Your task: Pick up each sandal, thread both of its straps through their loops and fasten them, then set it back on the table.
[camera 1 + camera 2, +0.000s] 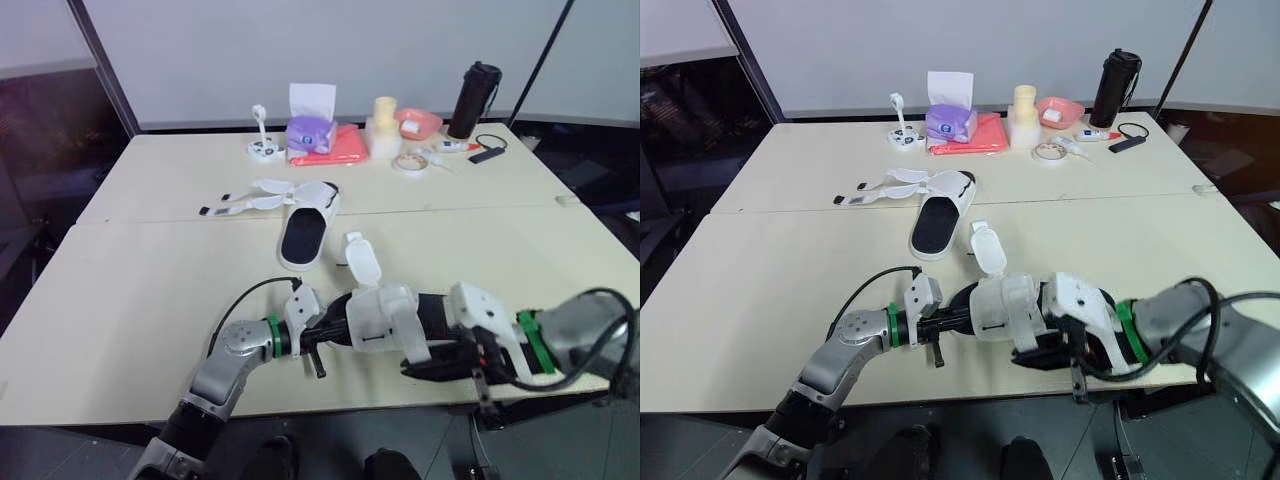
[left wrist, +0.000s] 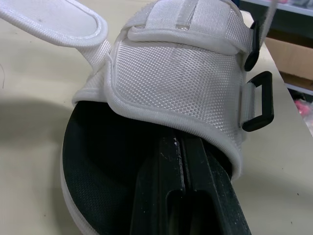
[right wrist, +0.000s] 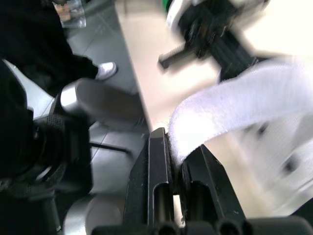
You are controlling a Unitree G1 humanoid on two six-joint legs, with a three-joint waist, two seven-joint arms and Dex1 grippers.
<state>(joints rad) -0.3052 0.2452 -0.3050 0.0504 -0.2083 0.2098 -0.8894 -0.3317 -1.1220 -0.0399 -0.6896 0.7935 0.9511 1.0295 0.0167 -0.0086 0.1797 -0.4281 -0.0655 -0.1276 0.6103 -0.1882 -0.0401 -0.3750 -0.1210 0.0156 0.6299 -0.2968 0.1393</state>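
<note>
Your main risk is the near sandal [image 1: 380,310] sliding off the left gripper [image 2: 183,161]. Its two fingers lie pressed together with nothing between them, tucked under the white upper and resting on the black insole, so they prop the shoe rather than grip it. Pull the strap [image 3: 234,98] hard towards 3 o'clock and the sandal could rotate or slip free. It sits over the 6 o'clock half of the table [image 1: 150,290], so a slip there probably sends it to the floor.

The right gripper [image 3: 176,147] is clamped on that strap with the white webbing pinched between its fingers. The bite looks close to the strap's edge, and a sideways tug might peel it out. The black loop [image 2: 258,100] on the side of the upper looks unthreaded, but the strap you hold already runs through the other loop. A second flap [image 1: 362,262] stands loose at 12 o'clock of the held shoe and could snag.

The other sandal [image 1: 308,228] lies at about 11 o'clock from it, mid-table, straps splayed open
</note>
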